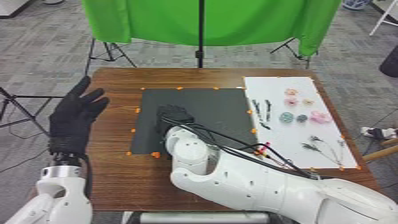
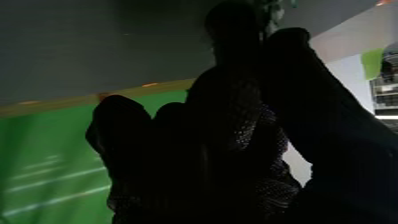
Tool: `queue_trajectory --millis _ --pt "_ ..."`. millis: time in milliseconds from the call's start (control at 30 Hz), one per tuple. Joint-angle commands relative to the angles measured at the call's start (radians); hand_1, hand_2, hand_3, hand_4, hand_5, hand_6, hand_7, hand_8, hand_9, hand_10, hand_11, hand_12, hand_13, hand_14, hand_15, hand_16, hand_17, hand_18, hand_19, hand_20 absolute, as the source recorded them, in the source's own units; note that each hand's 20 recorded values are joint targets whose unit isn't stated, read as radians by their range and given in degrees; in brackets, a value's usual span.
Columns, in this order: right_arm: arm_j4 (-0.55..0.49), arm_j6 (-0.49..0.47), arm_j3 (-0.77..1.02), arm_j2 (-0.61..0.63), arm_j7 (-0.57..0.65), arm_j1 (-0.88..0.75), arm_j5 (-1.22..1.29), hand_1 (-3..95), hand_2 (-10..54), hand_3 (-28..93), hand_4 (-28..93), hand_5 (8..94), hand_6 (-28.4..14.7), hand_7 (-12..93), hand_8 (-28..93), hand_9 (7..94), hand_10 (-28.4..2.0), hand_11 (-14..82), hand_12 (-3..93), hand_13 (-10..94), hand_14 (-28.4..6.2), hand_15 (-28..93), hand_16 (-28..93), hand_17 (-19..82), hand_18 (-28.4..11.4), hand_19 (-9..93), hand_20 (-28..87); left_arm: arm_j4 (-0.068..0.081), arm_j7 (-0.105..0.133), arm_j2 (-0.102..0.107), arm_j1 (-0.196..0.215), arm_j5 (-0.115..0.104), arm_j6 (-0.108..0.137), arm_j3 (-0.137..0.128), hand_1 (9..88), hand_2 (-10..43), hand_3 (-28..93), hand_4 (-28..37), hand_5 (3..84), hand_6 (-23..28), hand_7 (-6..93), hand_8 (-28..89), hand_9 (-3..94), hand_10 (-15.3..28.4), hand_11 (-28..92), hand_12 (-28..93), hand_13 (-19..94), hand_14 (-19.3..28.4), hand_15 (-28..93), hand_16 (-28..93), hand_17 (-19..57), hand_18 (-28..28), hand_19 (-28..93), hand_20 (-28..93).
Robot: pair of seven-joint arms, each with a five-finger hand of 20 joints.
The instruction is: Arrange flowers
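Note:
In the head view my right hand [image 1: 173, 114] is over the left half of the black mat [image 1: 209, 102]. In the right wrist view the right hand [image 2: 235, 95] pinches a thin leafy green sprig [image 2: 274, 16] between fingertip and thumb. My left hand [image 1: 71, 117] stays open at the table's left edge, fingers pointing away. On the white sheet [image 1: 306, 134] lie dark green sprigs [image 1: 267, 111], small pink flowers [image 1: 290, 101], a larger pink flower [image 1: 321, 117], a teal bloom [image 1: 286, 117], a grey-green bloom [image 1: 302, 118] and branching stems [image 1: 324, 149].
Orange marks line the mat's border on the brown table [image 1: 120, 95]. My right forearm [image 1: 258, 180] crosses the front right of the table, with loose black cables beside it. A small pink and yellow item [image 1: 263, 148] lies near these cables. A green cloth [image 1: 160, 22] hangs behind the table.

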Motion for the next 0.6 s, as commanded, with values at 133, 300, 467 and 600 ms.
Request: queue_trajectory --millis 133,300,467,600 --pt "-0.026 0.024 0.018 -0.012 -0.011 -0.003 0.034 40.5 1.2 70 -28 93.7 0.8 18 -14 93.7 -11.1 53.5 23.2 87 -8.1 79 26 52 -24.7 93 53 -0.005 0.024 0.025 0.025 -0.032 0.013 0.008 23.1 5.7 84 -26.3 36.3 8.1 9.7 -8 35.6 20.6 27 11 24 28.0 61 -11 -8.0 27.3 57 5" --pt "-0.04 0.054 0.023 0.01 0.002 -0.017 -0.019 35.7 2.3 66 -28 93.0 0.0 16 -14 93.7 -11.3 52.0 22.5 87 -8.4 78 26 51 -25.0 93 52 -0.007 -0.017 -0.004 0.046 -0.009 0.004 -0.011 23.0 5.7 84 -26.2 36.4 8.1 9.5 -8 35.6 20.5 27 11 24 28.0 61 -11 -8.1 27.3 57 5" --pt "-0.094 0.053 0.06 0.047 0.006 -0.051 -0.07 30.3 3.0 68 -28 93.6 -0.7 18 -13 93.7 -11.7 52.7 22.6 87 -8.5 79 25 51 -25.2 93 52 -0.027 -0.045 -0.044 0.134 0.001 0.006 -0.057 23.1 5.7 84 -26.2 36.4 8.1 9.6 -8 35.7 20.6 27 11 24 28.0 61 -11 -8.0 27.3 57 5" --pt "-0.148 0.061 0.069 0.095 0.019 -0.048 -0.034 29.1 3.5 67 -27 93.6 -1.1 18 -13 93.7 -11.9 52.5 23.3 87 -8.8 79 25 51 -25.6 93 52 -0.036 -0.03 -0.058 0.177 0.0 0.011 -0.075 23.2 5.8 84 -26.4 36.4 8.2 9.6 -8 35.7 20.6 27 11 24 28.0 61 -11 -8.1 27.3 57 6"
